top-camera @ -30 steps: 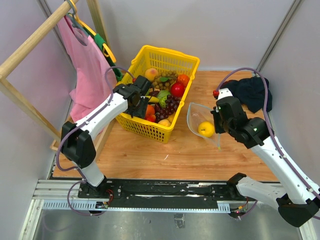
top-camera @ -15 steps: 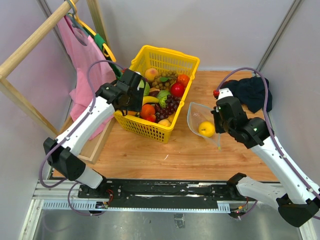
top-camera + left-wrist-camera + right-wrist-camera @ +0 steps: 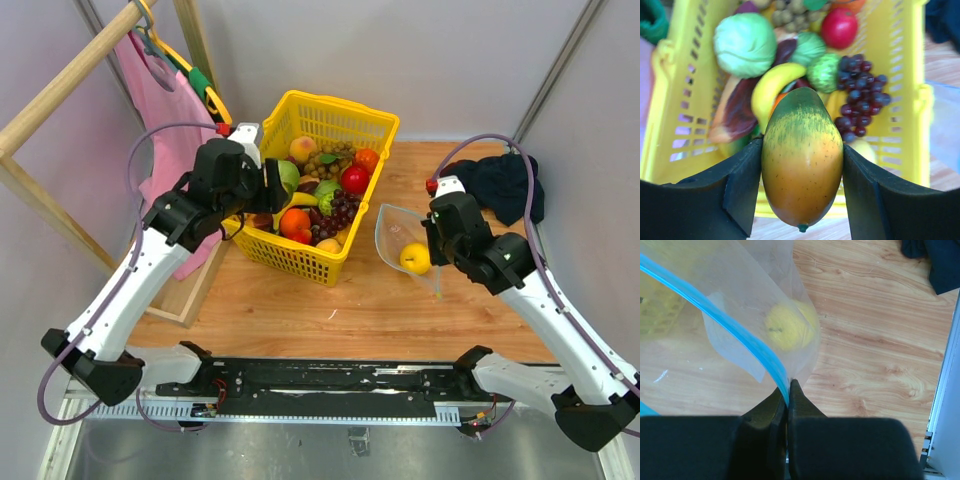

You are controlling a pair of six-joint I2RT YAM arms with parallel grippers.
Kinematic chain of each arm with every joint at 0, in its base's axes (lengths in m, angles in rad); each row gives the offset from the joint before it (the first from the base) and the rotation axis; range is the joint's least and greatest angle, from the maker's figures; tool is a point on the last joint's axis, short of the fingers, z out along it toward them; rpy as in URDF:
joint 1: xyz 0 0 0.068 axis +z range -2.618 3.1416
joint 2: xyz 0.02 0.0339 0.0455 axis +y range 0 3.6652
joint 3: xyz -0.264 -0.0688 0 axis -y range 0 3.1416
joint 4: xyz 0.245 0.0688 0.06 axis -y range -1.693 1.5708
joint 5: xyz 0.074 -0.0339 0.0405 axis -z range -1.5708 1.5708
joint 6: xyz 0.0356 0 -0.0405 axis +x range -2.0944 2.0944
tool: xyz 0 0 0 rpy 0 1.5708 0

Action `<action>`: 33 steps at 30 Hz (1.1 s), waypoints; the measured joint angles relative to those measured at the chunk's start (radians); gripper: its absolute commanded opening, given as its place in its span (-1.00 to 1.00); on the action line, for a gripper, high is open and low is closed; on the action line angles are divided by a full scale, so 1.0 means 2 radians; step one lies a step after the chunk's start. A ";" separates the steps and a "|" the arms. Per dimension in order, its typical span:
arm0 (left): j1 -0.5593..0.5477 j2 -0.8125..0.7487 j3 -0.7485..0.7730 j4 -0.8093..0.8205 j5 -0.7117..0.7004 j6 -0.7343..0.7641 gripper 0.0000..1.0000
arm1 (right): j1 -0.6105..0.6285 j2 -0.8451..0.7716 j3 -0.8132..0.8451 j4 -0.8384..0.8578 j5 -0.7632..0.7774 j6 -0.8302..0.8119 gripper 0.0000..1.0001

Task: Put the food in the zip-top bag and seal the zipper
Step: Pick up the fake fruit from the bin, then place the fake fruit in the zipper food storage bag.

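My left gripper (image 3: 802, 150) is shut on a green-and-orange mango (image 3: 802, 160), lifted above the near left part of the yellow basket (image 3: 912, 75). In the top view that gripper (image 3: 278, 186) hangs over the basket's left rim (image 3: 262, 128). Below it lie a banana (image 3: 770, 90), dark grapes (image 3: 860, 95), a red fruit (image 3: 839, 27) and a green cabbage (image 3: 745, 44). My right gripper (image 3: 788, 385) is shut on the edge of the zip-top bag (image 3: 740, 280), right at its blue zipper (image 3: 730, 325). The bag's mouth (image 3: 395, 230) gapes open, and a yellow apple (image 3: 790, 325) lies inside it.
A pink garment (image 3: 170, 110) hangs on a wooden rack (image 3: 60, 90) left of the basket. A dark cloth (image 3: 505, 185) lies at the back right corner of the wooden table (image 3: 330, 310). Grey walls close in both sides.
The left arm has risen over the basket's rim, carrying the mango with it. The right arm and the bag have stayed put.
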 measured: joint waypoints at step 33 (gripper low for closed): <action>-0.202 0.081 -0.023 0.197 0.163 -0.094 -0.99 | 0.000 0.004 0.001 0.000 -0.012 0.025 -0.99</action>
